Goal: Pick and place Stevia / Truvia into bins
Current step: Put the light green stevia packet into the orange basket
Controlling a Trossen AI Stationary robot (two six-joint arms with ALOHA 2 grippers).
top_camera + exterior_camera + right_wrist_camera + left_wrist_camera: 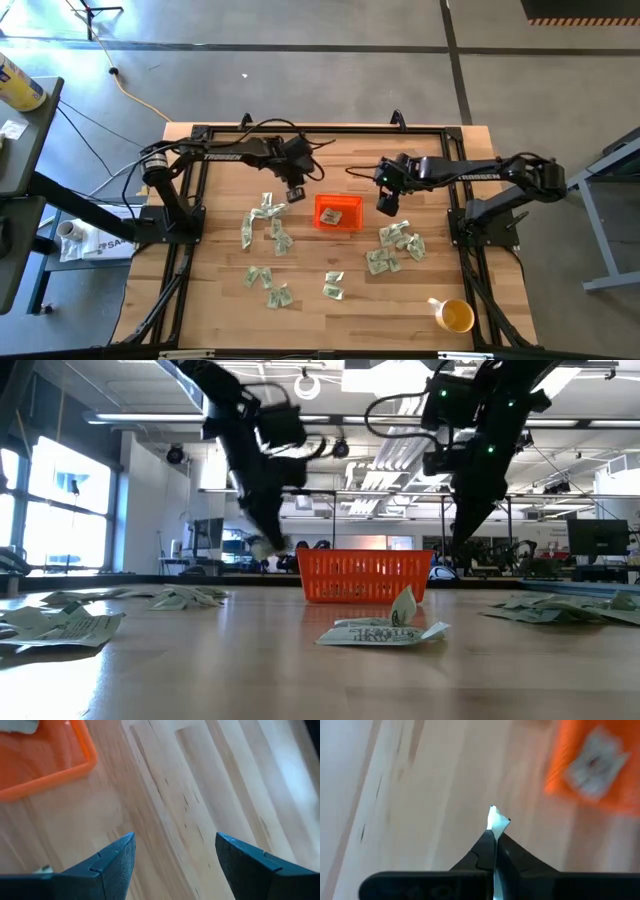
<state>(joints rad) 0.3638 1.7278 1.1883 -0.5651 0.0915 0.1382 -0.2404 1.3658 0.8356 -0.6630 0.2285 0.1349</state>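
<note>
I have the left gripper (pixel 495 832) pinched tight on one Stevia packet (pixel 496 818), whose white corner pokes out just past the fingertips, and the pair hangs above bare wood. A little way ahead of those fingers and off to one side sits the orange bin (pixel 560 775), with a packet already lying inside it (pixel 597 757). From above, this gripper (pixel 295 192) hovers just beside the bin's (pixel 339 212) left wall, not over it. My right gripper (pixel 175 852) has its fingers spread wide with nothing between them, over bare table; the bin's corner (pixel 82 757) shows a short way beyond its tips. In the high view it (pixel 388 204) sits just off the bin's right side, so the bin lies between my two grippers. Farther out, loose packets are scattered near the left gripper (pixel 265 225), in a cluster near the right one (pixel 398 247), and along the front of the table (pixel 270 288). A yellow cup (pixel 455 316) stands well apart from both.
</note>
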